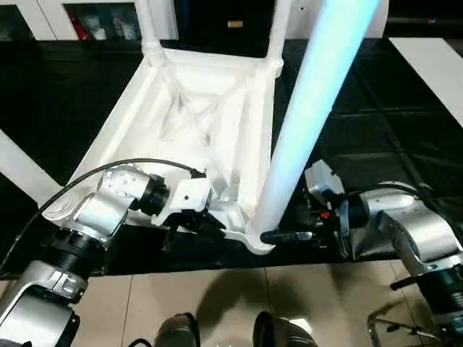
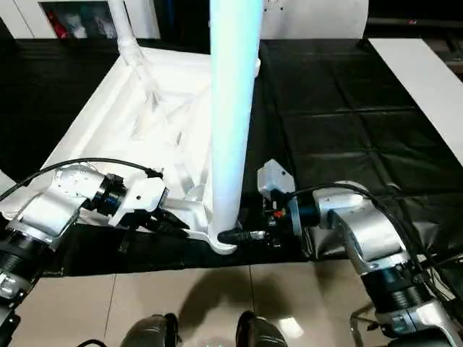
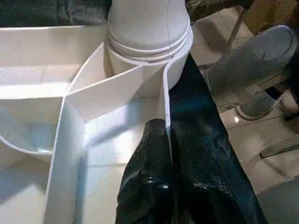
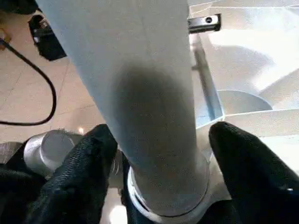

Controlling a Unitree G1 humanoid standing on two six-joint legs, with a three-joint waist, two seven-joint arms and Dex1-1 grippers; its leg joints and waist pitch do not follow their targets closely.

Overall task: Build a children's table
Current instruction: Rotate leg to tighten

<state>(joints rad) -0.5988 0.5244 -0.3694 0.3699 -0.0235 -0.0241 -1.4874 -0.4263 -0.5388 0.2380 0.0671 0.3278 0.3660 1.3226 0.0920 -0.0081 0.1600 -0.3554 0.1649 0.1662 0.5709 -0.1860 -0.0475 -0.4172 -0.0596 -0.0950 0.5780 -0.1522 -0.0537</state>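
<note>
Left hand (image 3: 163, 154) clamped on tabletop (image 1: 188, 108) rim; right hand (image 4: 159, 154) open, fingers straddling upright leg (image 2: 233, 108) base.

Light: bright, from overhead.
Glare: near leg (image 1: 311, 108) washes out pale blue-white; sheen on black floor cover (image 2: 340, 94).
Shadows: dark patches on tan floor (image 1: 325, 296).
Blur: leg soft in right wrist view.

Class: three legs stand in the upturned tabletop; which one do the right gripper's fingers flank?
The near-corner leg, closest to the robot; the right gripper straddles its base.
</note>
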